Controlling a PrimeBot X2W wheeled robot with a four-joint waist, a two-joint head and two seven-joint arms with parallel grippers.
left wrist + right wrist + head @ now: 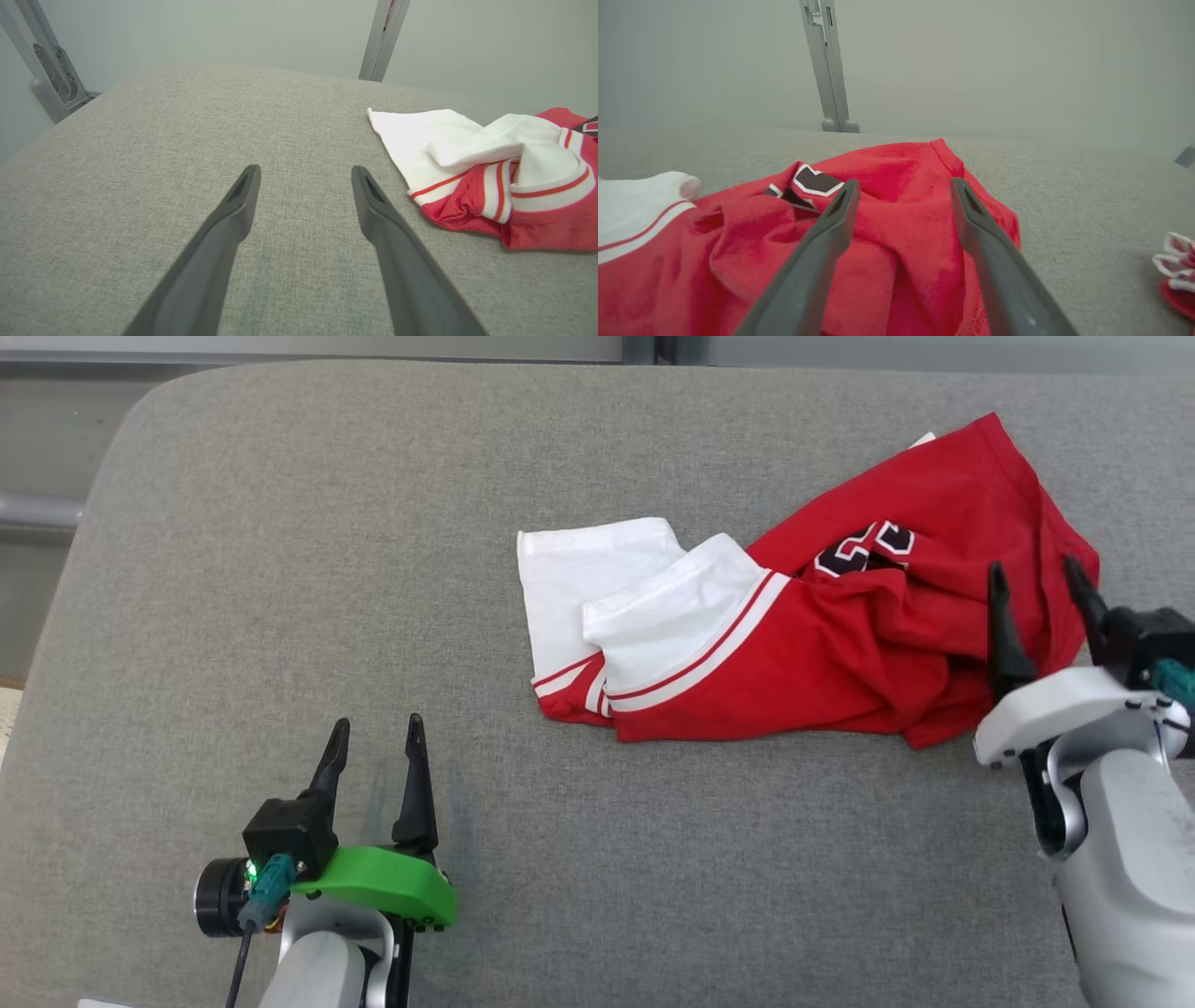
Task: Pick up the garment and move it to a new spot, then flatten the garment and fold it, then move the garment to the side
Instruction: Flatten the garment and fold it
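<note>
Grey desk (pixel 280 616): garment (pixel 822 653) lies crumpled, red body bunched, white sleeves overlapped. Right hand (pixel 1033 565) wide over garment's right end, holding nothing; closing here risks pinching several layers, spoiling flattening. Left hand (pixel 378 721) wide, well left of garment; one-sided pull would drag cloth.

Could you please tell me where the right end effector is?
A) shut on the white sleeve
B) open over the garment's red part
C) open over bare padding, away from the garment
B: the right end effector has its fingers spread, nothing between them, over the crumpled red body of the garment.
</note>
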